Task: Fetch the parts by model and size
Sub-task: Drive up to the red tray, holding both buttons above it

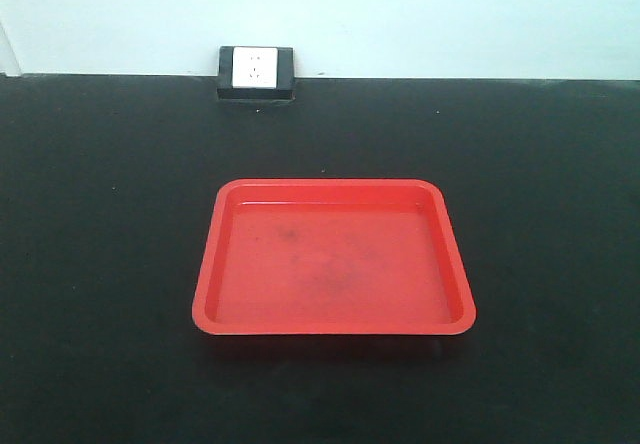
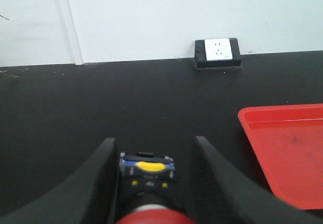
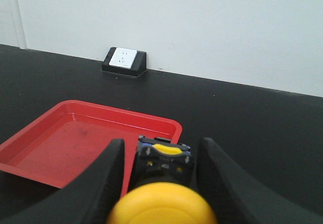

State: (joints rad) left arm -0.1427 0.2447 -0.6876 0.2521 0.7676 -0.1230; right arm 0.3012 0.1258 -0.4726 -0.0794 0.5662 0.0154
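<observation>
Neither gripper nor any part shows in the front view. In the left wrist view my left gripper [image 2: 154, 141] is shut on the red-capped switch [image 2: 151, 215]. Its blue-and-grey block base [image 2: 148, 169] points forward between the black fingers [image 2: 96, 183], over the black table to the left of the red tray [image 2: 287, 153]. In the right wrist view my right gripper [image 3: 162, 142] is shut on the yellow-capped switch [image 3: 161, 206]. That switch's block base [image 3: 164, 158] sits in line with the right corner of the tray [image 3: 65, 138].
The red tray [image 1: 335, 264] lies with nothing in it at the middle of the black table [image 1: 100, 264]. A white wall socket in a black housing [image 1: 256, 69] stands at the table's back edge against the pale wall, and shows too as the socket [image 2: 218, 50] and the socket [image 3: 123, 58].
</observation>
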